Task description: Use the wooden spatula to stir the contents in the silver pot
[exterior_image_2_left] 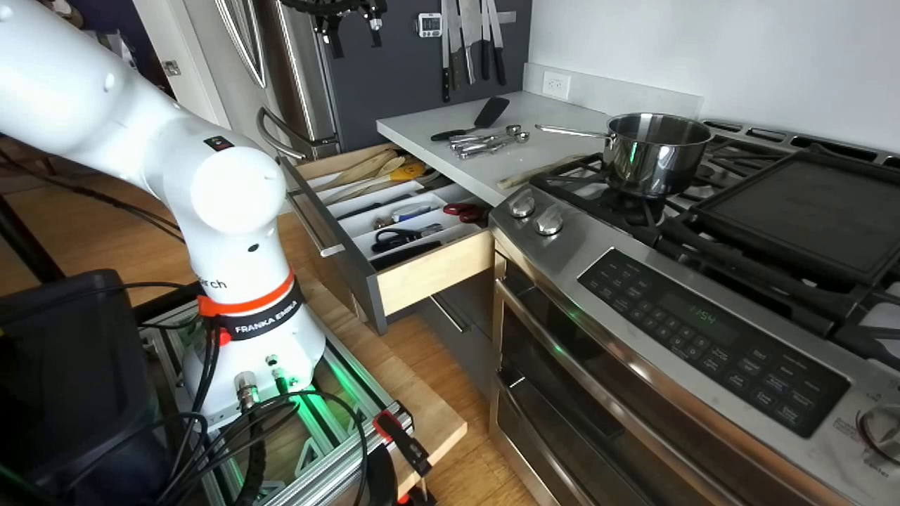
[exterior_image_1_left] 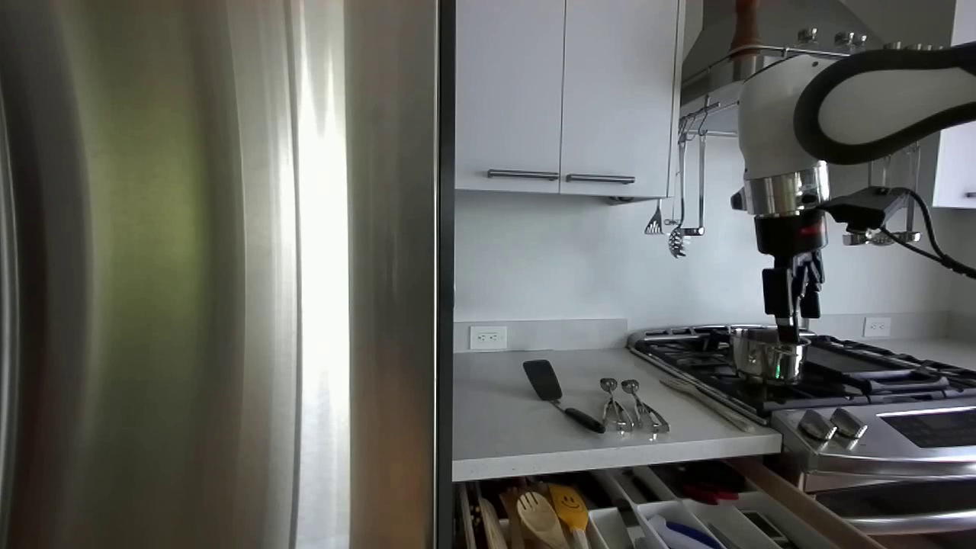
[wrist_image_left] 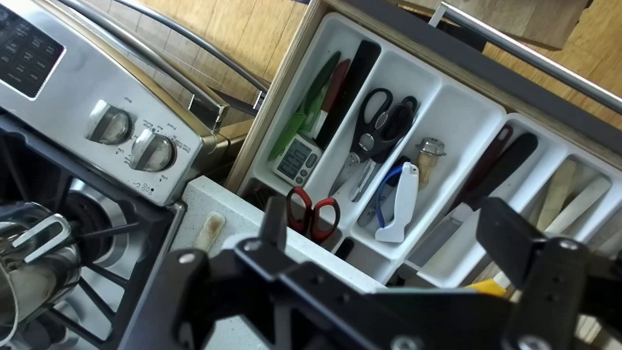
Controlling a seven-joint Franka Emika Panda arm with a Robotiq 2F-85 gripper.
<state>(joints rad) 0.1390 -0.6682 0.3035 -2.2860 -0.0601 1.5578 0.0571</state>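
The wooden spatula lies flat on the counter beside the cooktop, seen as a thin stick in both exterior views [exterior_image_1_left: 709,406] [exterior_image_2_left: 541,171]. One end of it shows in the wrist view [wrist_image_left: 210,233]; my gripper hides the rest. The silver pot stands on a front burner in both exterior views [exterior_image_1_left: 762,358] [exterior_image_2_left: 657,158] and at the left edge of the wrist view [wrist_image_left: 36,287]. Its contents cannot be seen. My gripper [wrist_image_left: 391,231] is open and empty, raised above the counter's front edge and the drawer. In an exterior view the gripper [exterior_image_1_left: 791,324] overlaps the pot but is apart from it.
An open drawer [exterior_image_2_left: 436,292] with wooden spoons, scissors and other utensils juts out below the counter. A black-handled turner [exterior_image_1_left: 543,380] and metal scoops [exterior_image_1_left: 633,408] lie on the counter. The pot's handle points over the counter. The fridge [exterior_image_1_left: 229,274] stands beside the counter.
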